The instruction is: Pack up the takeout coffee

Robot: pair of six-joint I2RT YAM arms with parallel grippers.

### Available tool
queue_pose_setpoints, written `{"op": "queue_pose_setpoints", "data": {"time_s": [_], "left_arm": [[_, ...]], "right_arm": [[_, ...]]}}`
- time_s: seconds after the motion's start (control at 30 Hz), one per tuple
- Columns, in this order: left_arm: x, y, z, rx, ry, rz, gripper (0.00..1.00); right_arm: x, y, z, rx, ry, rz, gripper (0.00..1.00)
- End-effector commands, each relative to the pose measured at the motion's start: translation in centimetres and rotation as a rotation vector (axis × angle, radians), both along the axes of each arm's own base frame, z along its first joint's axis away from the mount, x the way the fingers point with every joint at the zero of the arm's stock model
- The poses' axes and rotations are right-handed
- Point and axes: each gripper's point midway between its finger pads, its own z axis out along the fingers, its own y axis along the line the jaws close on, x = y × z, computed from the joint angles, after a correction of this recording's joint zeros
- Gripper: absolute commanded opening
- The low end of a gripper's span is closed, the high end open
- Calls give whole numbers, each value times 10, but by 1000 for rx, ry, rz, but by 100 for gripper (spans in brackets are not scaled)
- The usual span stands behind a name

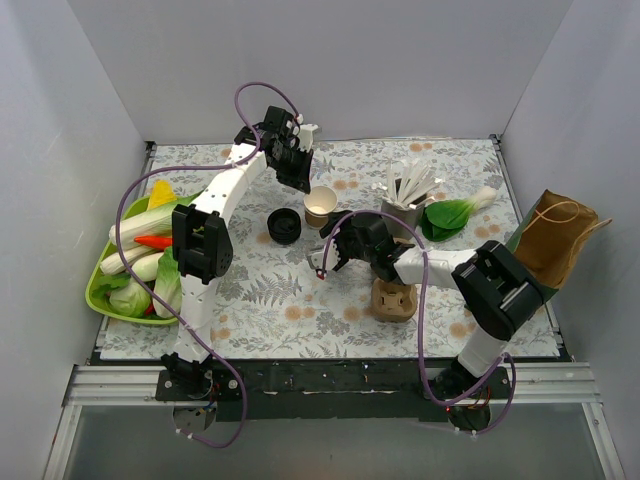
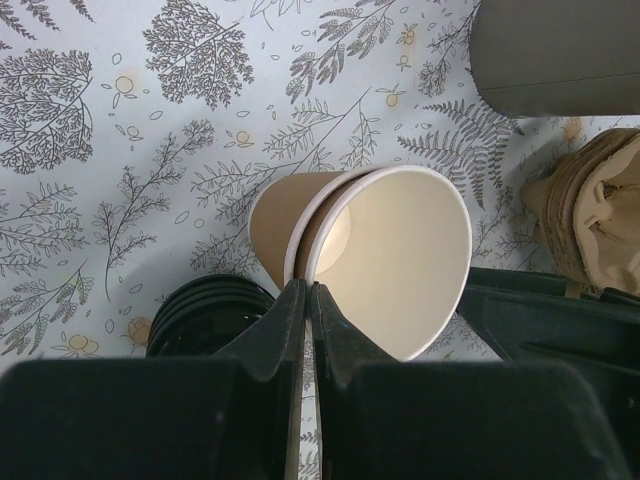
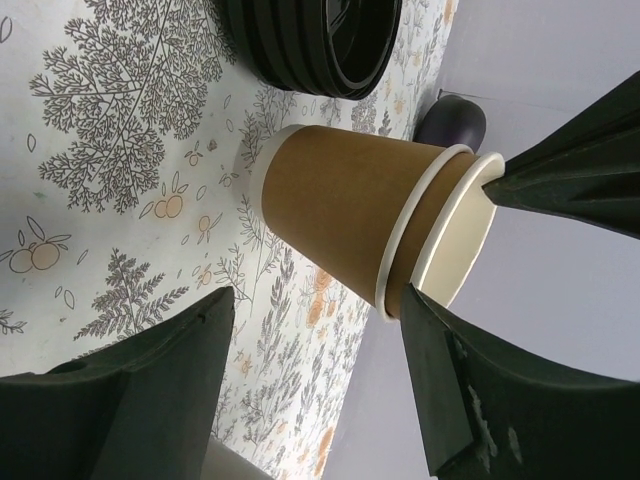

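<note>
Left jaws on cup (image 2: 380, 260), arm (image 1: 235, 175) outstretched

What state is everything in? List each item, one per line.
nested tan cups: upright, unlidded, one inside the other
black lid stack: stacked, on no cup
left end effector: shut on the rim of the inner cup
right end effector: open, holding nothing
bag: standing upright

No legible text, labels, brands or numbers on anything visible
</note>
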Motion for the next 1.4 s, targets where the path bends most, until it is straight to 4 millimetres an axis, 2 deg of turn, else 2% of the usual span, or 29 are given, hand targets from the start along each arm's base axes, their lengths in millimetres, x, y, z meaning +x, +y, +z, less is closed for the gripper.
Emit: {"op": "queue_pose_setpoints", "data": {"time_s": [0.0, 0.33, 0.57, 0.7, 0.73, 0.87, 0.93, 1.07, 1.2, 1.37], "left_arm": [[-22, -13, 57, -117, -33, -44, 0], [-27, -16, 57, -137, -8, -50, 0], [-20, -14, 59, -137, -24, -37, 0], [-17, -13, 63, -139, -40, -35, 0], [-16, -12, 62, -139, -37, -33, 0], [-18, -13, 63, -147, -32, -38, 0], [-18, -12, 64, -147, -33, -38, 0], [-20, -11, 62, -143, -26, -38, 0], [-20, -9, 63, -137, -34, -32, 0], [-9, -8, 77, -137, -95, -14, 0]], "right_arm": [[14, 6, 22, 44, -97, -17, 75], [17, 4, 18, 44, -100, -40, 76], [11, 2, 10, 16, -64, -24, 74], [3, 0, 7, 16, 1, -18, 73], [-2, -2, 0, 4, 45, -8, 73], [-15, -5, -7, -12, 126, 4, 72], [-16, -7, -8, -11, 134, -8, 72], [-15, -7, -1, 20, 147, -30, 71], [-29, -4, 18, 61, 181, 14, 71], [-39, -4, 36, 110, 226, 16, 70]]}}
